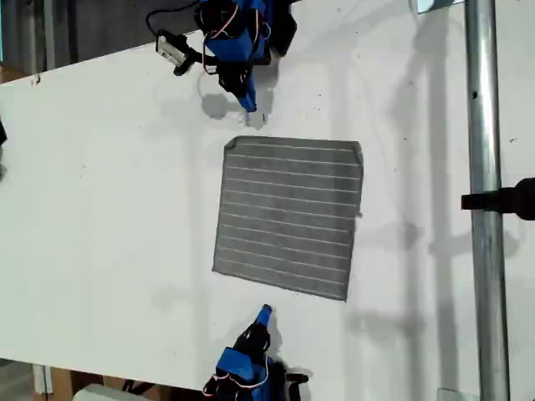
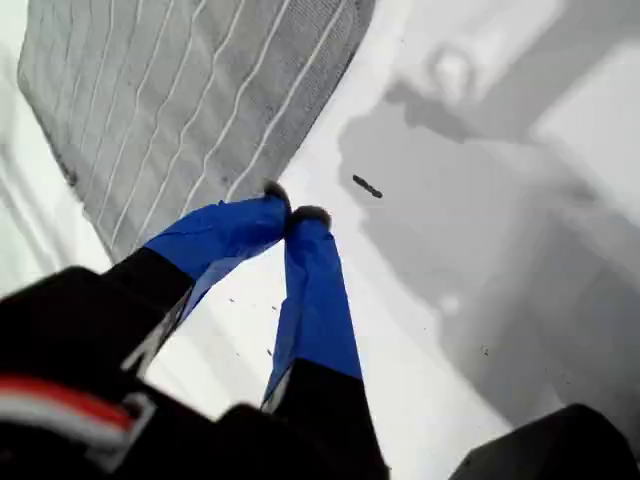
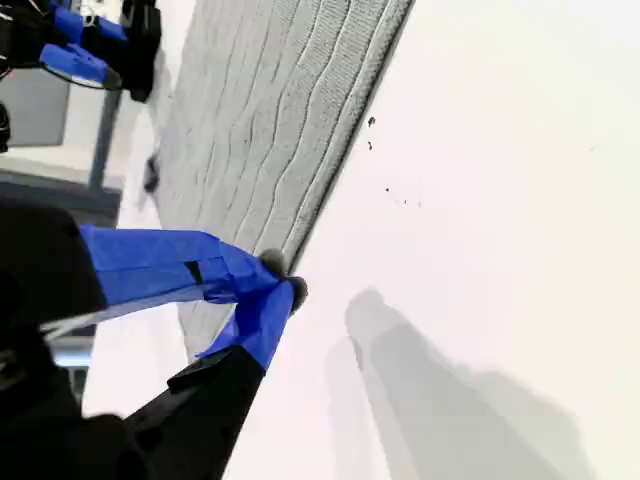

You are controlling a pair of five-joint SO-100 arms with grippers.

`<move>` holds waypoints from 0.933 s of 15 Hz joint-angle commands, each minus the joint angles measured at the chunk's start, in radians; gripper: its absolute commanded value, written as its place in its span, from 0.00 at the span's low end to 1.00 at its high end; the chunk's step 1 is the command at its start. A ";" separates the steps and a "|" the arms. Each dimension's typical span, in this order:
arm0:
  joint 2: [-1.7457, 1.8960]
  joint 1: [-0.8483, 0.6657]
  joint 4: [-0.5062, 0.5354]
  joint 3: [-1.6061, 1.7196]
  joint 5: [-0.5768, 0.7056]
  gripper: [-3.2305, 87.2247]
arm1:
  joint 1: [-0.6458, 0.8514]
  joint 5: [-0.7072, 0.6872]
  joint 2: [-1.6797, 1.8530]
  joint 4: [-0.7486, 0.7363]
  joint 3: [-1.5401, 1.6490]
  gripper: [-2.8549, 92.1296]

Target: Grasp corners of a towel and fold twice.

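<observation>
While the towel (image 1: pixel 289 216) lies flat between them, my first gripper (image 2: pixel 296 216) and second gripper (image 3: pixel 284 282) seem pinched together, empty.

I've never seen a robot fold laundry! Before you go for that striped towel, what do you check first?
1. Towel lies flat and unfolded on the table: ok.
2. All four corners show uncovered in the exterior view: ok.
3. My first claw is open to take a corner: not ok, its tips are together with nothing between them.
4. My second claw is open: not ok, it is shut too.
5. My first claw is over the cloth: not ok, it sits over bare table beside the towel's edge.
6. My second claw is lined up on a corner: cannot tell, its tips are at the towel's edge.
</observation>
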 commanded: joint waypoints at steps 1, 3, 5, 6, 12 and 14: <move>0.003 -0.138 0.000 0.005 -0.448 0.01 | -0.058 -0.006 0.011 -0.009 -0.014 0.03; 0.003 -0.137 -0.003 0.005 -0.446 0.01 | -0.063 -0.002 0.011 -0.006 -0.014 0.03; 0.003 -0.129 -0.014 0.005 -0.437 0.01 | -0.066 0.000 0.011 -0.005 -0.014 0.03; 0.003 -0.129 -0.015 0.005 -0.439 0.01 | -0.066 0.000 0.011 -0.005 -0.014 0.03; 0.003 -0.121 -0.003 0.005 -0.454 0.01 | -0.210 -0.040 -0.224 -0.173 -0.278 0.03; 0.003 -0.123 -0.003 0.005 -0.454 0.01 | -0.279 -0.106 -0.635 -0.212 -0.566 0.03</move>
